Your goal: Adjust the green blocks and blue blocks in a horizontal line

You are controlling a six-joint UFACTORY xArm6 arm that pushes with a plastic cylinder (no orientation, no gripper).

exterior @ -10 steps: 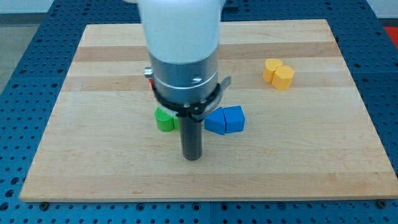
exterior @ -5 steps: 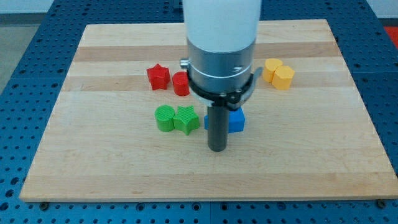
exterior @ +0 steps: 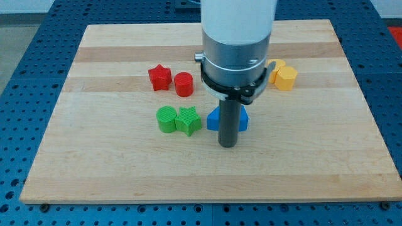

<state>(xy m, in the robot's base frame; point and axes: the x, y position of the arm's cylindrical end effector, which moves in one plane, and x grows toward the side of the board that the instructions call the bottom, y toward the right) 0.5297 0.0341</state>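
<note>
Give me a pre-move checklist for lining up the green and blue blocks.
1. My tip in view: ok, at the rod's end, just below the blue blocks.
2. Green cylinder and green star side by side: ok, touching.
3. Blue blocks level with the greens: ok, roughly.
4. Both blue blocks visible: not ok, the rod covers their middle.
5. Gap between green star and blue blocks: they do not touch.
6. Red blocks and yellow blocks clear of the row: ok, nearer the view's top.
</note>
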